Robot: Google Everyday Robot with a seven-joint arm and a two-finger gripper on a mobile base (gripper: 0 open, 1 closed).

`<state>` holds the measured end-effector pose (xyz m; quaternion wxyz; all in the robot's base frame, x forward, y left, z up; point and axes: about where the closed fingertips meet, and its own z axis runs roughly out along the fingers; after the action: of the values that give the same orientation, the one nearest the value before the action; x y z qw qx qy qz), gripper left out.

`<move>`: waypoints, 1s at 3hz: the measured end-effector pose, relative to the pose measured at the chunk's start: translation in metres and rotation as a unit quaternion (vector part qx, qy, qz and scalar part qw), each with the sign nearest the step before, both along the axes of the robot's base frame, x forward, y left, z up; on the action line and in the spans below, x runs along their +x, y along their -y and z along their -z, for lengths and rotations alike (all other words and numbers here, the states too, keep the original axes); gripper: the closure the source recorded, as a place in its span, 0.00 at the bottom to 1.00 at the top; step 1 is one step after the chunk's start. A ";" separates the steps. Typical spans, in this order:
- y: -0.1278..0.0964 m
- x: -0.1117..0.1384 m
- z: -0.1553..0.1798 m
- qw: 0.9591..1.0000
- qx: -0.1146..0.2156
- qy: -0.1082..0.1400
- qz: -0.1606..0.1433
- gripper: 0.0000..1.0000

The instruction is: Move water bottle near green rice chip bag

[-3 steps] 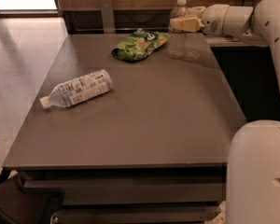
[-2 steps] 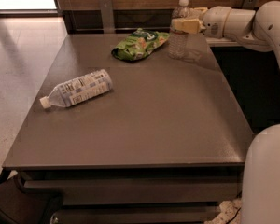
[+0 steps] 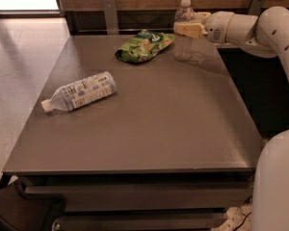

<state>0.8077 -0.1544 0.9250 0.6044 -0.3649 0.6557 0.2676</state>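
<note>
The water bottle (image 3: 184, 43) is clear ribbed plastic with a white cap. It stands upright at the far right of the table, just right of the green rice chip bag (image 3: 144, 45). My gripper (image 3: 187, 29) reaches in from the right and its pale fingers (image 3: 189, 30) lie across the bottle's upper body. The bag lies flat at the far middle of the table. The bottle's label band is hidden behind the fingers.
A second bottle (image 3: 80, 92) with a large white printed label lies on its side at the table's left. The dark table (image 3: 149, 129) has a wooden wall behind it. My arm's white body (image 3: 275, 182) fills the lower right corner.
The gripper with the bottle has shifted very slightly left toward the bag. The camera view has not shifted. The bag and the lying bottle have not moved.
</note>
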 end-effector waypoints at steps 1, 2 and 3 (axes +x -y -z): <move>0.000 0.000 -0.001 1.000 0.000 0.000 0.000 0.37; -0.004 0.001 0.000 1.000 0.000 -0.001 -0.002 0.15; -0.007 0.001 0.001 1.000 0.001 -0.001 -0.005 0.00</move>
<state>0.8090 -0.1471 0.9243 0.6025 -0.3672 0.6545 0.2716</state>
